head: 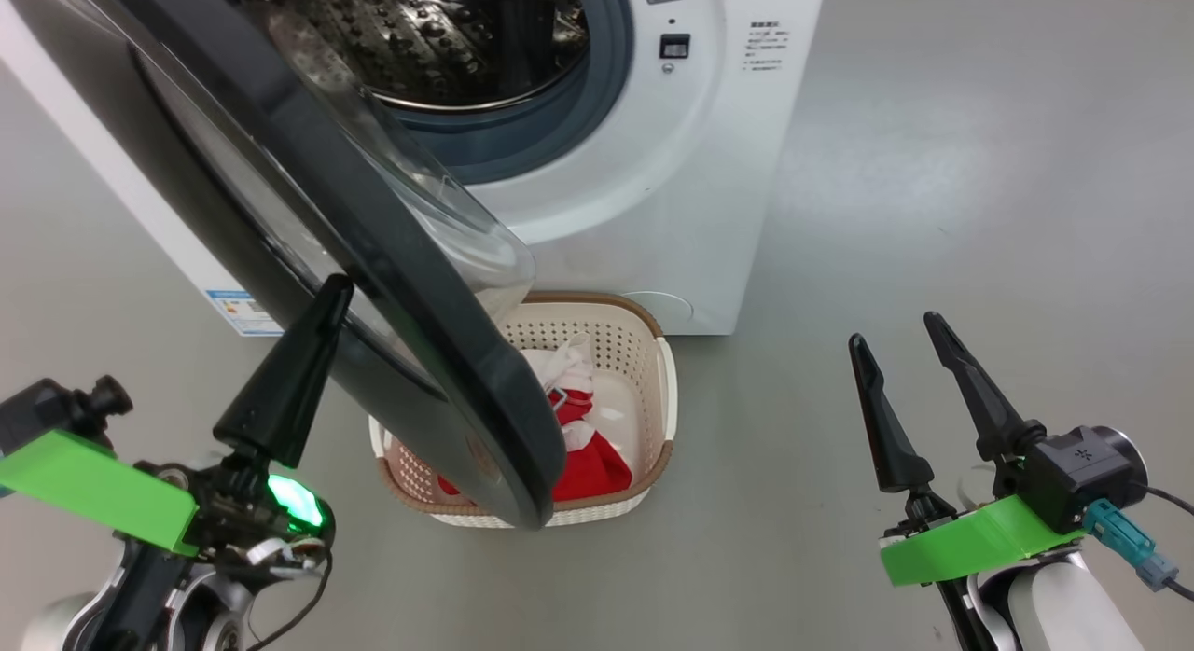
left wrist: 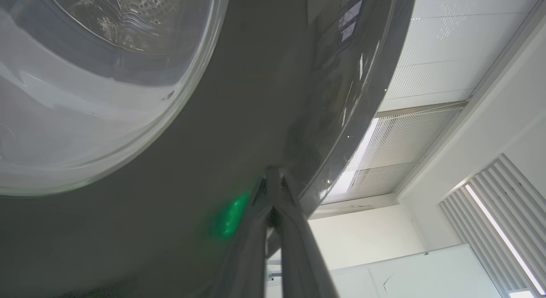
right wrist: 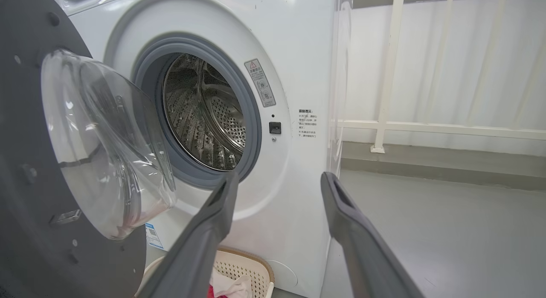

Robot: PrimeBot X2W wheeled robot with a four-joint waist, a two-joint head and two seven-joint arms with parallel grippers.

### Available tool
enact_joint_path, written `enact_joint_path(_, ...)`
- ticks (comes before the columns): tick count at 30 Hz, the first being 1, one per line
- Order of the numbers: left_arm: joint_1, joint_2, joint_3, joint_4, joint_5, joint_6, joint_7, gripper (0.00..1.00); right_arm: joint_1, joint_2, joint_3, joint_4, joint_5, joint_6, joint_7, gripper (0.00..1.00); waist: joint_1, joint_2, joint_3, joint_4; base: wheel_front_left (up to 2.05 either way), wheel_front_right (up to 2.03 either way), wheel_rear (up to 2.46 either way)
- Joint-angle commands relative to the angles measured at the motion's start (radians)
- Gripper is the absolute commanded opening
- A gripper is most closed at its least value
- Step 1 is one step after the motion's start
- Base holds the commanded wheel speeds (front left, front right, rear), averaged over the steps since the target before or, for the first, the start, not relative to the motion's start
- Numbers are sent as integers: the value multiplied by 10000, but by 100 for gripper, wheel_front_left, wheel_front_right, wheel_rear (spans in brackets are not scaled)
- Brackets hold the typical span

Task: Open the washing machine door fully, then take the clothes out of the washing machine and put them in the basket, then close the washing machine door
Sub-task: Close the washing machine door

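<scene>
**Item 1. Left claw [head: 331, 297], count: one.** At 8 o'clock in the head view. Closed, holding nothing, its tips pressed to the outer face of the door's black rim.

**Item 2. Door [head: 392, 287], count: one.** Hinged at 9 o'clock of the opening and standing about half open. Its glass bowl hangs over the back of the basket. Step in hand, by judgement: closing.
- Push with the shut tips on the rim, far from the hinge.
- Follow the door's arc, so the tips do not skate on the gloss.
- Watch that the bowl passes the basket's rear rim without catching it.
- Press on until the latch side at 3 o'clock seats.

**Item 3. Basket [head: 606, 343], count: one.** On the floor [head: 979, 213] at 6 o'clock of the opening, touching or just beside the machine's front.

**Item 4. Clothes [head: 588, 464], count: one red-and-white heap.** Lying in the basket, partly hidden by the door. The separate garments cannot be counted.

**Item 5. Washing machine [head: 672, 166], count: one.** The visible part of its drum [head: 448, 35] shows bare steel and no fabric.

**Item 6. Right claw [head: 894, 328], count: one.** At 4 o'clock in the head view. Its fingers are spread wide and empty, well apart from the machine. Best kept clear of the closing gap.
</scene>
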Motion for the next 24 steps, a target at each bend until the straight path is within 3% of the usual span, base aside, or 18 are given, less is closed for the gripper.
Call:
enact_joint_path(1,-441,106,191,-178,122,-171,-72,0,-331,1,208,-252,64,21,-65,100,0,0,97,-199,0,0,0)
enact_joint_path(24,-2111,23,107,807,-26,-832,-1014,0,-699,1,237,-390,124,21,-65,100,0,0,785,-1364,0,0,0)
